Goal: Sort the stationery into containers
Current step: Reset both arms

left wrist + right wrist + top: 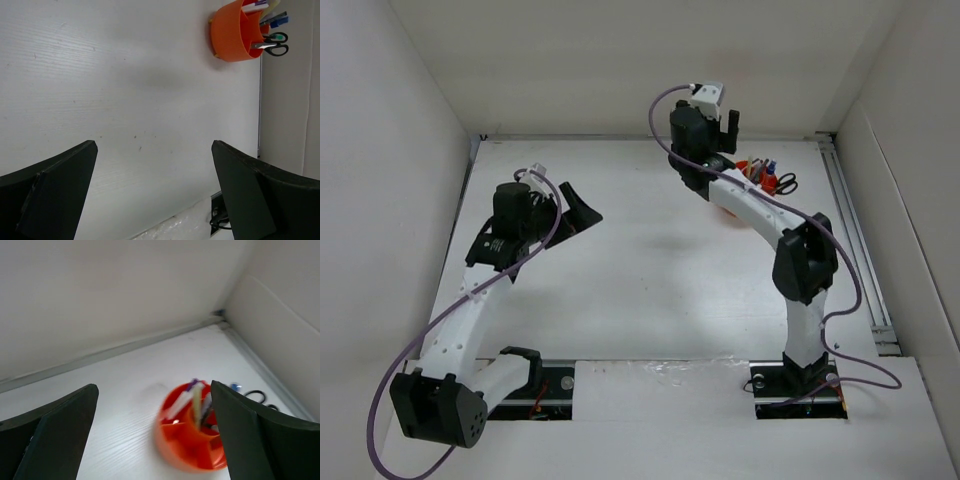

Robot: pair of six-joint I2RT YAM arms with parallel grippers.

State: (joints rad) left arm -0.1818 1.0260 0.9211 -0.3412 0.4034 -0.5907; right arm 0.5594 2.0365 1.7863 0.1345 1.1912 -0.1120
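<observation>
The orange organiser cup [192, 447] stands at the back right of the table, near the right rail. Several pens [197, 400], among them a white one, a pale yellow stick and a purple-tipped one, stand in its compartments. The black scissors [272, 46] have their blades in the cup and their handles out past its rim. My right gripper [155, 390] is open and empty, raised above the cup. In the top view the right arm hides part of the cup [748, 172]. My left gripper [152, 150] is open and empty over the bare table, far from the cup [231, 35].
White walls close the table at the back and on both sides. A metal rail [855, 230] runs along the right edge just beside the cup. The arm bases and cables [790, 385] sit at the near edge.
</observation>
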